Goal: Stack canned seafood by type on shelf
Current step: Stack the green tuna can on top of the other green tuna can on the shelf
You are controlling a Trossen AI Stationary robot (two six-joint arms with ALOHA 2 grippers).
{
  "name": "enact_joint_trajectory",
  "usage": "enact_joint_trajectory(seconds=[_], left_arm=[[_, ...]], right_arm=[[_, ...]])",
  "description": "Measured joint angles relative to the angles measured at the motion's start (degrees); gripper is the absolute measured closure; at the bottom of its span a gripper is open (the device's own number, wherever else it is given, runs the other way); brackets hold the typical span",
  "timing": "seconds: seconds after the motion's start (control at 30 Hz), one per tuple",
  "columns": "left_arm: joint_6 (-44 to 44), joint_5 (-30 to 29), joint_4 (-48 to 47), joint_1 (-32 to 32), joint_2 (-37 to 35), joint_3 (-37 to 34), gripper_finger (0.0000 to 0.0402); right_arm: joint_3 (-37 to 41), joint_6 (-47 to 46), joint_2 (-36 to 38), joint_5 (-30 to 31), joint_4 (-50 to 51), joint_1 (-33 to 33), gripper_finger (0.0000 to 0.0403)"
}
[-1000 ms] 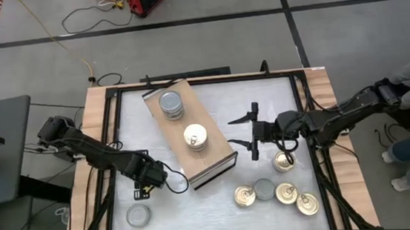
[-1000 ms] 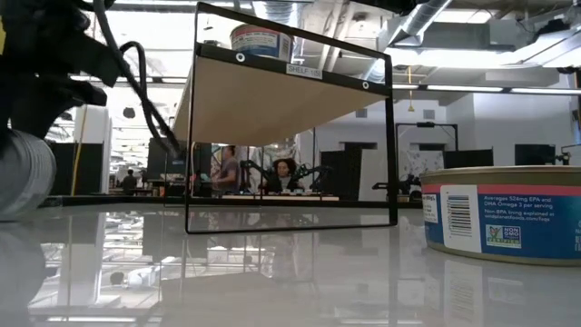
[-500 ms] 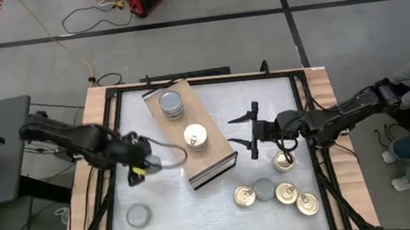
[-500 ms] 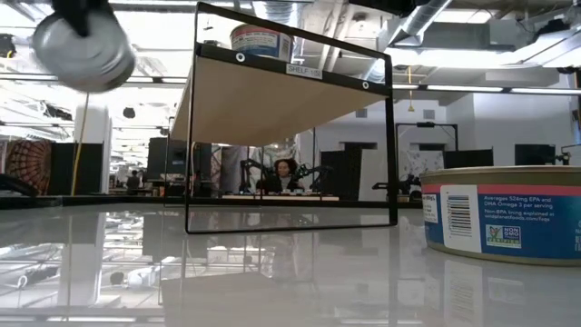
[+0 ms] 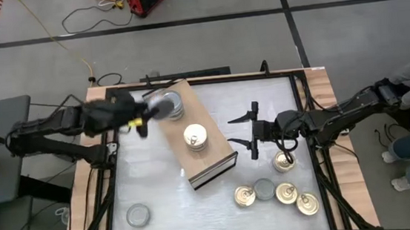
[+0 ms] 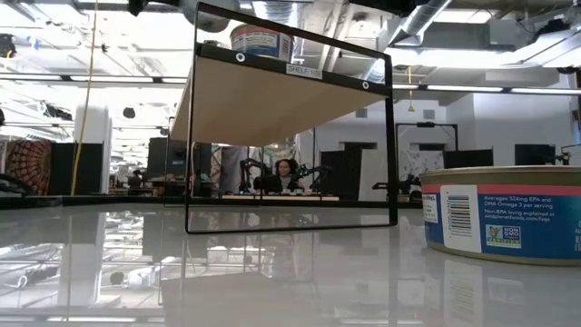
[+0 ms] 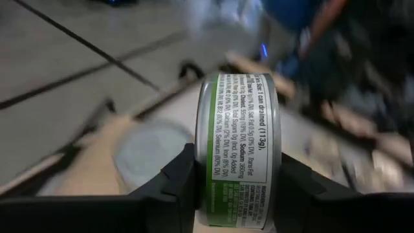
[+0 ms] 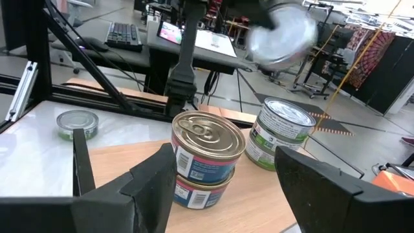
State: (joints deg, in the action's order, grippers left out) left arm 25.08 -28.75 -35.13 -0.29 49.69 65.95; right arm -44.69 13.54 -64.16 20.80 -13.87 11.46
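White tabletop in a wooden frame on grey floor.

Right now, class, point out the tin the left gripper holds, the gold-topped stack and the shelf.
held tin (image 7: 236, 152), left wrist view, label side
gold-topped stack (image 8: 207, 136), right wrist view, top lid
shelf (image 5: 215, 159), high view, bare board

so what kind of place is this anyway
Most likely a robotics lab or open workshop. The low view looks past the shelf into a large hall with exposed ceiling ducts and more robot arms at a far bench; the right wrist view shows a desk with a keyboard and a screen.
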Motion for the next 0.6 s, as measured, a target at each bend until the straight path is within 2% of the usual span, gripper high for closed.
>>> enact_joint_trajectory(seconds=[0.13, 0.27, 0.4, 0.6], left_arm=[[2.29, 4.87, 6.60, 7.91, 0.99, 0.00, 0.0262], [7.48, 8.69, 7.14, 13.60, 2.90, -0.66, 0.0260], [11.89, 10.94, 7.81, 16.40, 4.91, -2.97, 0.0259], [12.92, 14.14, 11.18, 18.59, 6.35, -3.34, 0.0258]], right_arm=[[0.00, -0.02, 0.00, 0.00, 0.07, 0.00, 0.0112], [0.00, -0.32, 0.00, 0.00, 0.07, 0.00, 0.0112], [0.00, -1.30, 0.00, 0.00, 0.03, 0.08, 0.0112], [0.00, -2.59, 0.00, 0.01, -0.06, 0.65, 0.0112]])
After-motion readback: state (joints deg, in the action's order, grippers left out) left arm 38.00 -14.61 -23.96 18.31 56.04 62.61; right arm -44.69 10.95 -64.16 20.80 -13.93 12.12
